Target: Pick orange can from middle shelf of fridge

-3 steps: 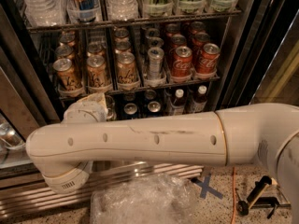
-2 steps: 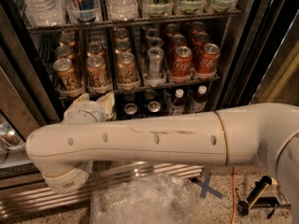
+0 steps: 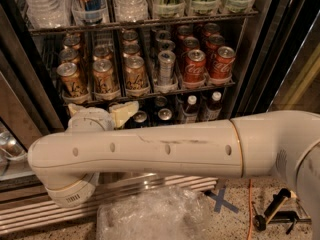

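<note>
The fridge (image 3: pixel 272 44) stands open in front of me. Its middle shelf (image 3: pixel 150 96) holds lanes of cans. Three orange cans stand in the front row at the left (image 3: pixel 71 79), (image 3: pixel 103 75), (image 3: pixel 135 73), with more behind them. A slim silver can (image 3: pixel 166 66) and red Coca-Cola cans (image 3: pixel 194 65) stand to their right. My gripper (image 3: pixel 120 114) is cream-coloured and sits just below the shelf's front rail, under the orange cans. It is partly hidden behind my wrist. My arm (image 3: pixel 160 151) crosses the view below it.
Water bottles (image 3: pixel 47 4) and green bottles fill the rack above. Small dark bottles (image 3: pixel 190 106) stand on the rack below, beside the gripper. The louvred grille (image 3: pixel 30 216), a heap of clear plastic wrap (image 3: pixel 150 216), a blue tape cross (image 3: pixel 222 200) and a clamp (image 3: pixel 275 216) are low down.
The gripper has opened wider under the shelf rail. The cans have not moved.
</note>
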Tool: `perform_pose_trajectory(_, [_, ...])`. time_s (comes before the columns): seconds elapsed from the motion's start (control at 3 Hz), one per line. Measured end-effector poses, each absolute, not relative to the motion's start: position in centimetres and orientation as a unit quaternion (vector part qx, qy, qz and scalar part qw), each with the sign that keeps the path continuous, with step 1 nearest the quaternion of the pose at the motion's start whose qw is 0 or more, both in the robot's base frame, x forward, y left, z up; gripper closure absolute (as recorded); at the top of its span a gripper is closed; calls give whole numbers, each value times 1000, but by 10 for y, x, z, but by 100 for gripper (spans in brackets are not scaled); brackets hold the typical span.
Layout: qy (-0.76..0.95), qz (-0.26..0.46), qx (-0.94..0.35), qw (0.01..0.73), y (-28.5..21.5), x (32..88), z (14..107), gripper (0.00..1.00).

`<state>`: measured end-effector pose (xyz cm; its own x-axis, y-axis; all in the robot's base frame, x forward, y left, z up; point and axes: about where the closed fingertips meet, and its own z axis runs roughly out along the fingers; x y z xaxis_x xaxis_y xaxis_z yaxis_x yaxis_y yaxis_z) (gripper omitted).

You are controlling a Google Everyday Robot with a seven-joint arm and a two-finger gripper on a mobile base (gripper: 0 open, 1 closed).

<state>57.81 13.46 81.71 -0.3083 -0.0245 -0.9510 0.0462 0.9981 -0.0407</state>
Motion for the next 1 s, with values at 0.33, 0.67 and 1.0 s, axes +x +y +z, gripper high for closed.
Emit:
perform_pose_trajectory(0.33, [808,-30,7,588,135,578,817,18])
perform_pose_trajectory(0.67, [808,-30,7,588,135,578,817,52])
perform_pose_trajectory(1.0, [808,-30,7,588,135,578,817,46])
